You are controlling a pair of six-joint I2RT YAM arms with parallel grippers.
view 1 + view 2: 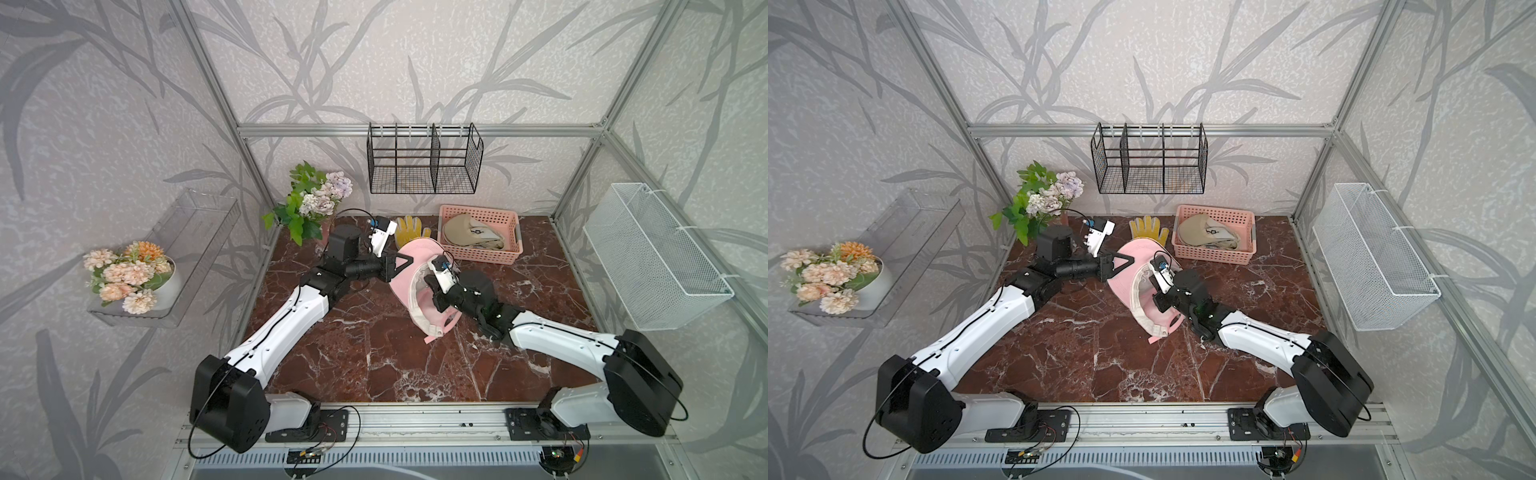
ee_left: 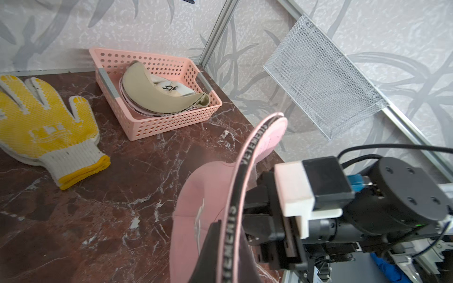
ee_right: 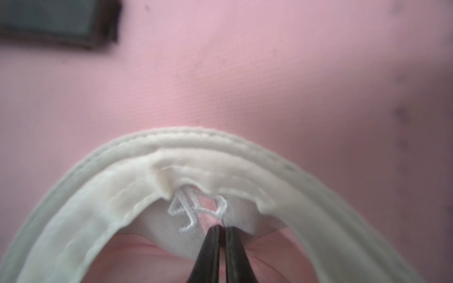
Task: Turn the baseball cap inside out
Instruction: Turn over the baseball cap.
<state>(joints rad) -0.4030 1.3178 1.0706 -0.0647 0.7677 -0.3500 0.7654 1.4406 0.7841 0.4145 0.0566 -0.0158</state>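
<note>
Black left tool (image 1: 405,262) clenched on brim of pink baseball cap (image 1: 402,286). Right tool (image 3: 220,229) is inside the crown, jaws almost together at white lining, pinch unclear. Yellow glove (image 1: 407,230) and pink basket (image 1: 478,255) just behind. Cap tilted between both tools, mid table (image 1: 374,353).

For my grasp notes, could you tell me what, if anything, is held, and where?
The left fingers clamp the pink cap by its brim; whether the right fingers pinch its lining cannot be told.
</note>
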